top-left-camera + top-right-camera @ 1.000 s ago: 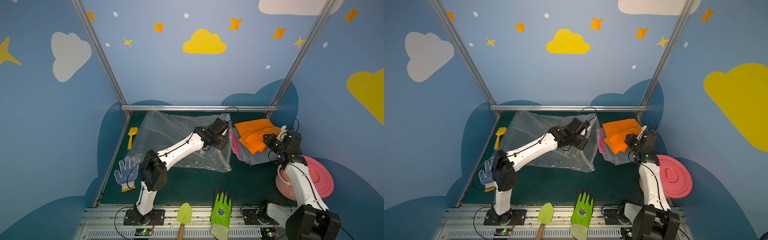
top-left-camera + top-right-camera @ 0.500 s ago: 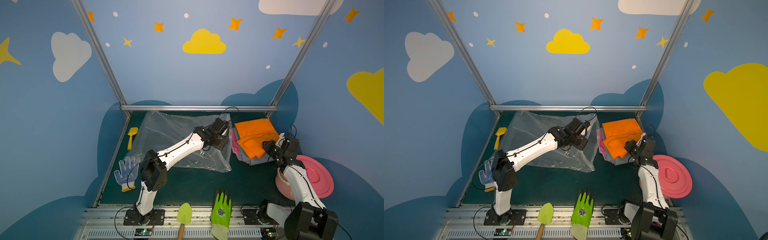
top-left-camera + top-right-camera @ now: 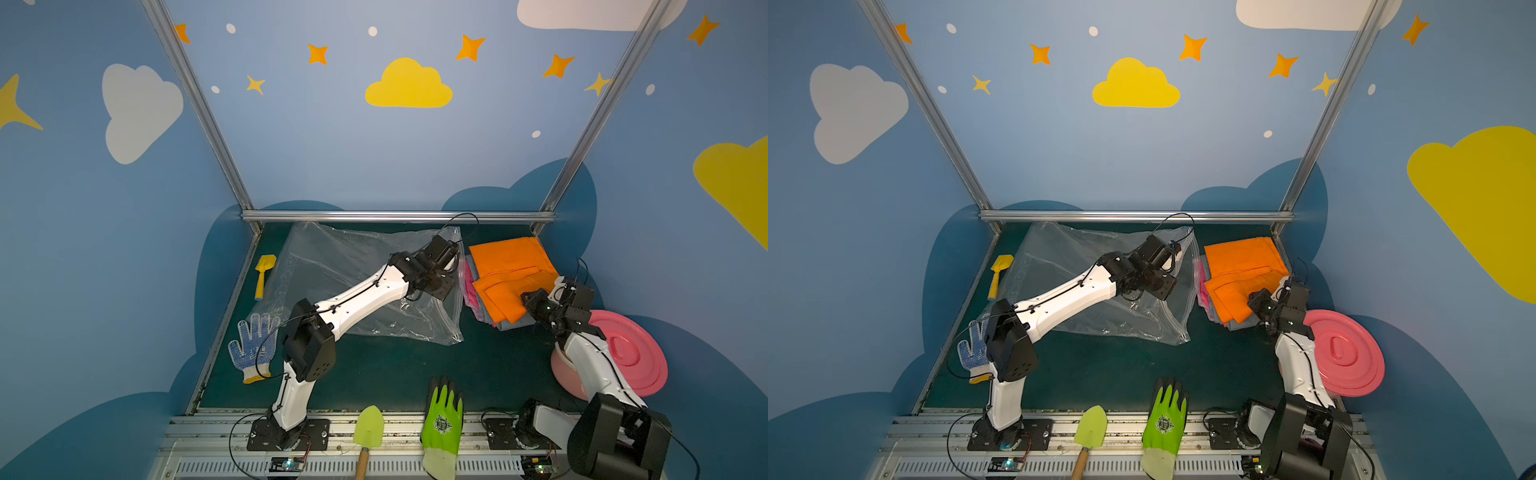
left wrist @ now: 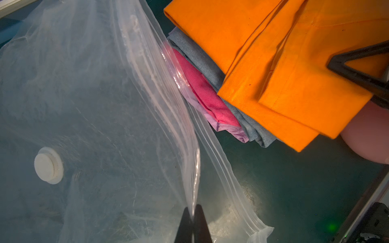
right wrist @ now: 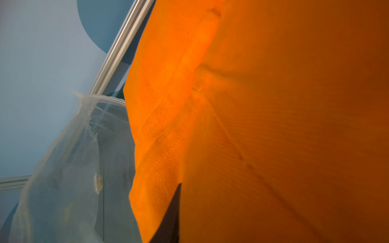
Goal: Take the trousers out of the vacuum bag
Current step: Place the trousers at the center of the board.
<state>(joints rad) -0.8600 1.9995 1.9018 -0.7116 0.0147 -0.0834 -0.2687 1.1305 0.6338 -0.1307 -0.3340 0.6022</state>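
Blue cloud-painted walls (image 3: 332, 158) enclose the green tabletop (image 3: 386, 368) and vacuum bag (image 3: 336, 266).

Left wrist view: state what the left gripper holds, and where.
The left gripper pinches the vacuum bag by one plastic layer at its zip edge.

Shiny plastic film beside matt woven cloth

The bag (image 4: 94, 105) is clear, crinkled, glossy plastic film with a ridged zip strip (image 4: 221, 168); its valve (image 4: 48, 165) is smooth, matt white plastic. The orange trousers (image 4: 284, 84) are matt twill cloth with a fine ribbed weave. The denim pair (image 4: 197, 54) looks coarser, the pink pair (image 4: 202, 88) is also twilled, and the lilac pair (image 4: 231, 130) is smoother. The worktop (image 3: 395, 374) is matt dark green, the rail (image 3: 395, 216) brushed metal, the pink lid (image 3: 636, 353) smooth plastic, the trowel handle (image 3: 362, 465) wood.
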